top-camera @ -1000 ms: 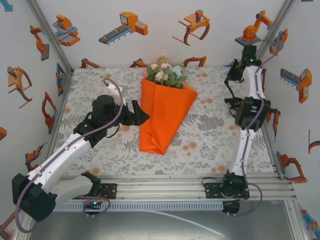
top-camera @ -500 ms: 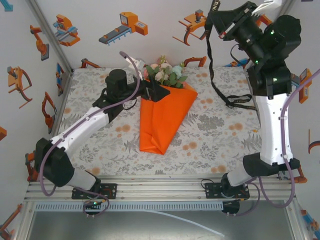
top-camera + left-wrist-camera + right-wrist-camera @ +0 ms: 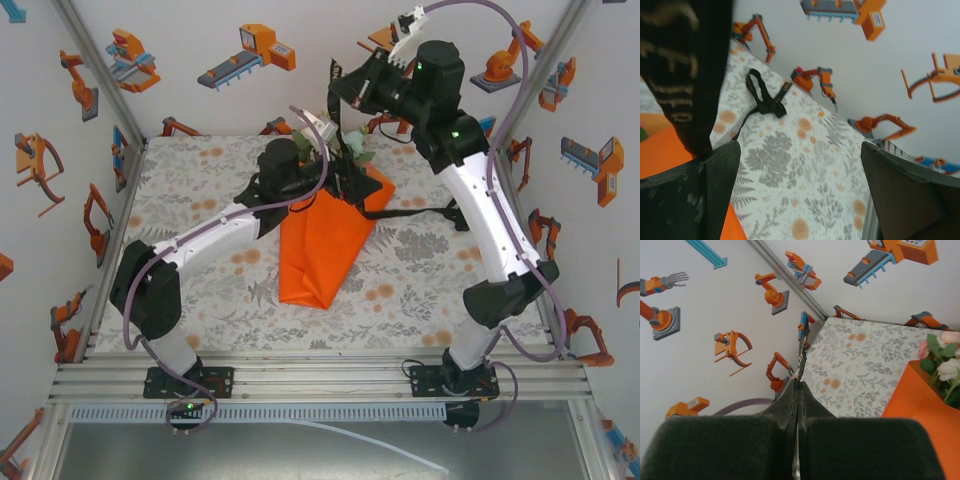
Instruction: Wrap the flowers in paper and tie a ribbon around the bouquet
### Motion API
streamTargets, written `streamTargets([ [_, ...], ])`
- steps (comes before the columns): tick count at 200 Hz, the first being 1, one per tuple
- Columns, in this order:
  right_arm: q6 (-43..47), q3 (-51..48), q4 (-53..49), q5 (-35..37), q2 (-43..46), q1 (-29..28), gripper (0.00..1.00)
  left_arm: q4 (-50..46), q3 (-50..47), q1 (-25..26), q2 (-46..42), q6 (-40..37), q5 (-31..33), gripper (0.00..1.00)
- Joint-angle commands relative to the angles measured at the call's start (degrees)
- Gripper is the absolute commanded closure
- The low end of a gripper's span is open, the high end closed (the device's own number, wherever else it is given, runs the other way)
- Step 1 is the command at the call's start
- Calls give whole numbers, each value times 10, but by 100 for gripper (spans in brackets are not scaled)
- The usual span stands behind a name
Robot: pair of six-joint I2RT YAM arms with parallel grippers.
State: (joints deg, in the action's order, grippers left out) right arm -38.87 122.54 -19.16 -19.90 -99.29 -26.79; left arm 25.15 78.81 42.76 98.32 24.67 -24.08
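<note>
Bouquet [image 3: 320, 245]: lies on the table cover [image 3: 200, 170], just below the left pincer; orange paper [image 3: 660, 145] forms a cone, flowers [image 3: 944, 362] at its open far end.
Ribbon [image 3: 685, 75]: hangs from the right pincer past the cone's mouth; its tail trails across the cover; lifted, I judge, so it can go round the cone.
Right pincer [image 3: 798, 386]: clenched on the ribbon's edge, high above the flowers.
Left pincer [image 3: 799, 150]: released, fingers wide; ribbon just beside one finger; probably placed to catch it.
Left to do: wrapping the ribbon round; tying.
</note>
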Motion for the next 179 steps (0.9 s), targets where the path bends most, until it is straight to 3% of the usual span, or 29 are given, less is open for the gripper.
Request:
streamTargets([
  [1,-11,-14,38,6,33,-14,100,27,30,-10,12,20,106,3],
  [13,-14,-23,40,5,37,-19,100,15,41,-14,16,32,141,0],
  [32,-6,-32,40,9,44,-22,100,10,41,-19,9,34,167,4],
  [59,29,-28,7,44,52,-22,100,27,-4,-19,-38,-19,98,2],
  [78,38,-30,0,46,52,-22,100,24,-38,-17,-68,-38,118,0],
  [120,28,-30,-5,24,51,-22,100,25,12,-27,-34,-16,69,2],
  [128,24,-31,-5,22,52,-22,100,26,26,-26,-24,-9,63,10],
  [136,23,-34,-6,21,52,-22,100,21,37,-26,-18,-4,63,26],
  [150,28,-39,-12,31,54,-22,100,17,44,-25,-19,2,68,75],
  [160,43,-36,-30,43,51,-19,100,8,38,-23,-30,2,88,98],
  [164,52,-31,-43,47,49,-16,97,-3,36,-23,-36,3,103,100],
  [179,74,-14,-114,73,40,16,64,-67,33,-23,-64,3,165,100],
])
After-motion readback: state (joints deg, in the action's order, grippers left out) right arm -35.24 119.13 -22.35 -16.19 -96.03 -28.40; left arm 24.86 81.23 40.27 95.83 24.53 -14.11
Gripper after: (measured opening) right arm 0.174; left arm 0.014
